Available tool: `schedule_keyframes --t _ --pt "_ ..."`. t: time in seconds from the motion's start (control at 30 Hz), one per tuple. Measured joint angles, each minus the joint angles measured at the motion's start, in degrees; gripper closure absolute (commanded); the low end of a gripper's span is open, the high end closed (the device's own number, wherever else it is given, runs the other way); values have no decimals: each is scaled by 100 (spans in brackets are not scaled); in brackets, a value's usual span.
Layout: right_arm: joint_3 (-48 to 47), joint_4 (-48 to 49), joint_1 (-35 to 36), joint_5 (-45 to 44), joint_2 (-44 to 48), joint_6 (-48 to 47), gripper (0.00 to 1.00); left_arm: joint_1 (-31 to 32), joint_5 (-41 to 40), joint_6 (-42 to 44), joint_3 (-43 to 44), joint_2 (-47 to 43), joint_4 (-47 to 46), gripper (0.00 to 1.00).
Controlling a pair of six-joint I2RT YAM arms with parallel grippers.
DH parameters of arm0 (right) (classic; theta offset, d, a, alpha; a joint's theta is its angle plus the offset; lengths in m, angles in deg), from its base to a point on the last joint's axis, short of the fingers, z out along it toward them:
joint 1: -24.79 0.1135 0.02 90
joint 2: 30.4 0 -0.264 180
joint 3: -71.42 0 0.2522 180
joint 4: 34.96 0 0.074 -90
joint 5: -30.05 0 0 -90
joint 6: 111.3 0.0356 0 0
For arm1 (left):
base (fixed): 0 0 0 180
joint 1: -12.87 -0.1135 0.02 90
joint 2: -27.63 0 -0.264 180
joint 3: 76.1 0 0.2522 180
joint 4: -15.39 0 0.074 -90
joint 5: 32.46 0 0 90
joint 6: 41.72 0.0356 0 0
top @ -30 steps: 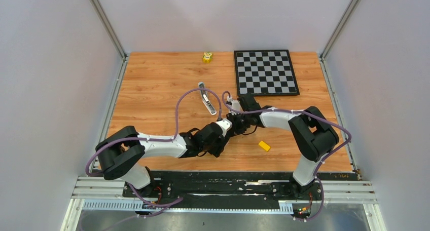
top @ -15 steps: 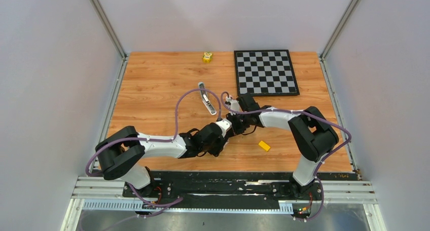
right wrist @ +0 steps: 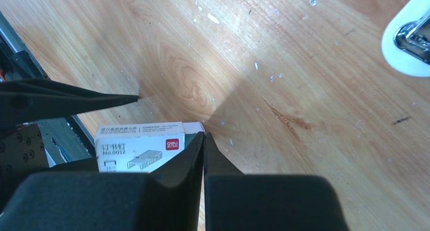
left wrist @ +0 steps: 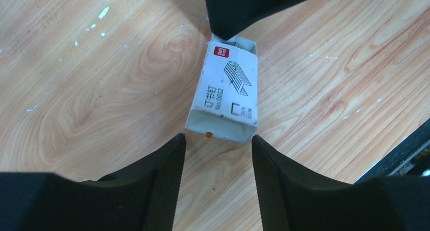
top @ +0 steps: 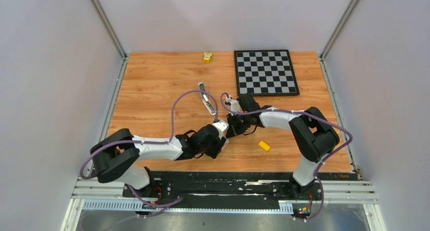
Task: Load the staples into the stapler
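Left wrist view is showing a printed staple box (left wrist: 225,89) lying flat on the table (left wrist: 91,89). The staples themselves are not showing loose in any view, so they are judged to be sitting inside that box. The left gripper (left wrist: 217,138) is standing wide open, holding nothing, its fingers (left wrist: 167,180) flanking the box's near end without touching it; this placement is judged to be readying a clamp across the box's width. The right gripper (right wrist: 204,135) is sitting with its fingers pressed fully together, gripping nothing, its tip meeting the far end of the box (right wrist: 139,145). That is judged to be a poke, either steadying the box or pushing its contents toward the near opening. The stapler (top: 205,100) is lying near, on the far side of both grippers, with its chrome channel (right wrist: 413,36) showing at the edge of the right wrist view, apparently awaiting the strip. Loading is not yet beginning.
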Motion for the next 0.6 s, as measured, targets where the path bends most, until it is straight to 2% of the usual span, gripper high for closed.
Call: schedule_keyframes --t 0.4,0.6 --pt "0 -114 0 2 205 -101 89 -9 -168 177 -208 -1071 271 27" --pt "-2 -129 -2 140 214 -107 67 -50 -4 586 -140 -896 284 23"
